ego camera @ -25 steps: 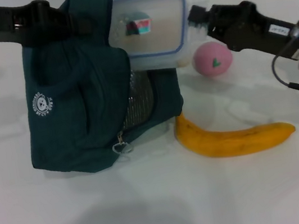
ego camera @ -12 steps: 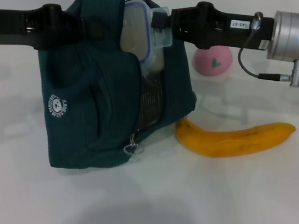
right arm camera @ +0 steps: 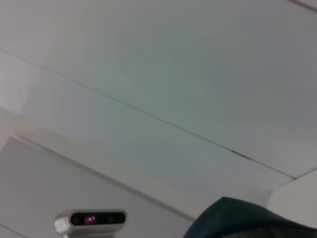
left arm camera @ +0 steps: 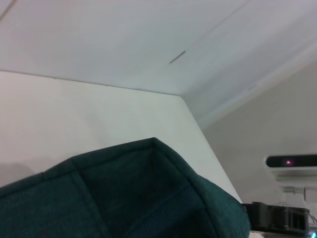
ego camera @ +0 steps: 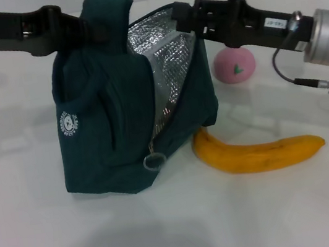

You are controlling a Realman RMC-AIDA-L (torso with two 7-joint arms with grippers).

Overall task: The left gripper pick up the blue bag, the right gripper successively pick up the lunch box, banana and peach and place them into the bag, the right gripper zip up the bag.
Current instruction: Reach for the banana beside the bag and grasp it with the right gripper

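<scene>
The blue bag [ego camera: 120, 118] stands upright on the table [ego camera: 241, 211], mouth gaping, foil lining exposed. The left gripper [ego camera: 84, 33] is clamped on its top edge. The right gripper [ego camera: 182, 17] is at the opening, jaws slightly open. The lunch box, visible half a second ago, has gone from view.

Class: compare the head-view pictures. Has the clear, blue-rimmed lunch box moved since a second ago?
Yes. It was above the pink peach, level with the teal fabric bag's top; now it is out of sight, presumably dropped inside the bag.
</scene>
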